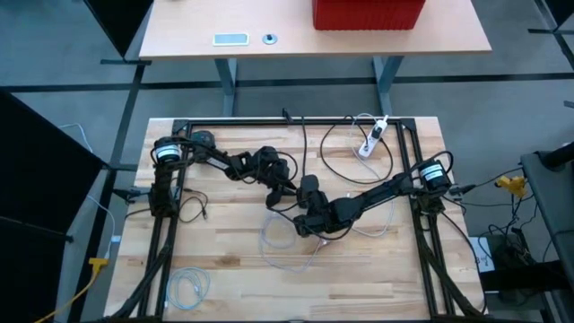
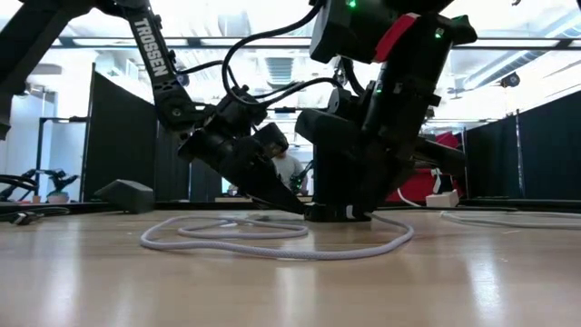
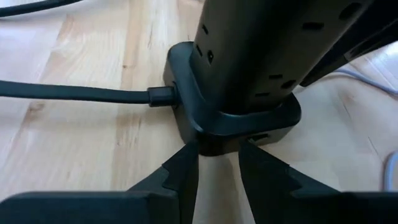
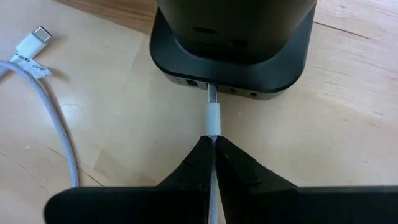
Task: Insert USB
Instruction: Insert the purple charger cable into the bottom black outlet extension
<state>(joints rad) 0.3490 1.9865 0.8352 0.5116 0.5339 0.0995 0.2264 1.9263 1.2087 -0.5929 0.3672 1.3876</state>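
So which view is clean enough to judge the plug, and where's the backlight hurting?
Right wrist view: sharp and evenly lit on the white USB plug at the black hub. Low view: bright ceiling lights silhouette both arms. Left wrist view: hub sharp, left gripper fingers clear.

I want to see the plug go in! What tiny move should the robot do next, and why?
Probably the right gripper, shut on the plug, should push straight ahead a little. The plug's metal tip sits at a port in the black tower's base, with bare metal showing, so it seems not fully in. The left gripper sits at the base's other side, perhaps bracing it.
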